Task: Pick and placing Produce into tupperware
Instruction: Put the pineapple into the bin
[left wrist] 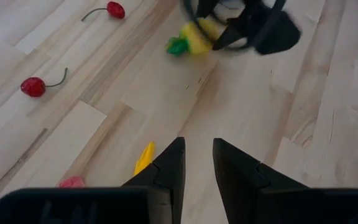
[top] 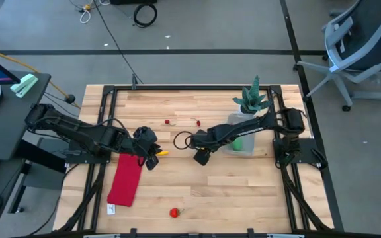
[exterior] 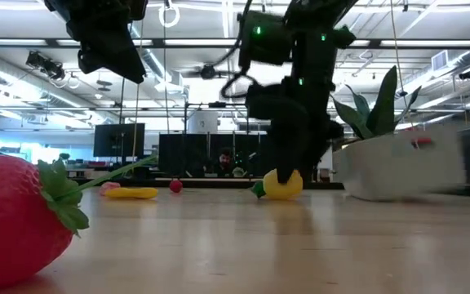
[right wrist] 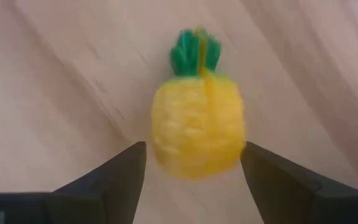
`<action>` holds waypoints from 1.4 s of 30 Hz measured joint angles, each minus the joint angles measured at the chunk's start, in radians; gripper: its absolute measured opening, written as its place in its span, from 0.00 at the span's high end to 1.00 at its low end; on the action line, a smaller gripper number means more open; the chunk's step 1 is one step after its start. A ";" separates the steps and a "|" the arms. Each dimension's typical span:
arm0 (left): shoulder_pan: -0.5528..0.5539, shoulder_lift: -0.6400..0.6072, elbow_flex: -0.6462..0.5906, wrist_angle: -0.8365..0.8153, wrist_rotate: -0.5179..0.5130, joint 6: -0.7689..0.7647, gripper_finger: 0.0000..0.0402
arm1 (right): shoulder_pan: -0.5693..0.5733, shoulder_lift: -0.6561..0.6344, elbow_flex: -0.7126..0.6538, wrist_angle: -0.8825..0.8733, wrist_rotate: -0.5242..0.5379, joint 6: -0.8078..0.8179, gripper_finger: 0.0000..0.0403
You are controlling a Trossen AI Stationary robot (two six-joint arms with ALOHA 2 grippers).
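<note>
Produce is scattered over the tabletop (top: pixel 243 192), and the piece that matters now is a small yellow pineapple (right wrist: pixel 197 130) with a green crown, lying on the wood near the middle of the table. The right pincer (right wrist: pixel 194 171) is spread wide with one dark finger on either side of the fruit's body. The wrist view shows narrow gaps, so the fingers appear not yet to be pressing it. The pineapple's long axis runs away from the wrist, crown at the far end, so the fingers would close across its short width. The tupperware (top: pixel 243 142) sits just behind this arm, beside the potted plant (top: pixel 253 99), and the arm covers much of it from above.

The left pincer (left wrist: pixel 197 165) hovers nearby, fingers slightly parted and holding nothing, over a yellow banana (left wrist: pixel 143 158) and a pink piece (left wrist: pixel 72 183) that is cut off by its housing. Two cherries (top: pixel 168 121) lie farther back, a strawberry (top: pixel 174 212) near the front edge, and a red cloth (top: pixel 126 178) under the left arm.
</note>
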 joint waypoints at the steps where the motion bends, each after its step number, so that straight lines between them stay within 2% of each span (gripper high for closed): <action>1: 0.000 0.000 0.000 0.000 0.000 0.000 0.78 | -0.003 -0.004 0.004 0.006 0.002 -0.004 0.33; 20: 0.000 0.000 0.000 0.000 0.000 0.001 0.77 | -0.029 0.015 0.001 0.021 0.012 -0.096 0.34; 30: 0.000 0.000 0.000 0.000 0.000 0.001 0.77 | -0.021 0.015 0.001 0.023 -0.033 -0.100 0.49; 33: 0.000 0.000 0.000 0.000 0.000 0.000 0.77 | -0.007 0.015 0.001 0.019 -0.037 -0.157 0.51; 37: 0.000 0.000 0.000 0.000 0.000 0.001 0.77 | 0.007 0.015 0.001 -0.004 -0.034 -0.209 0.47; 42: 0.000 0.000 0.000 0.000 0.000 0.001 0.78 | 0.015 0.015 0.001 -0.066 0.026 -0.266 0.35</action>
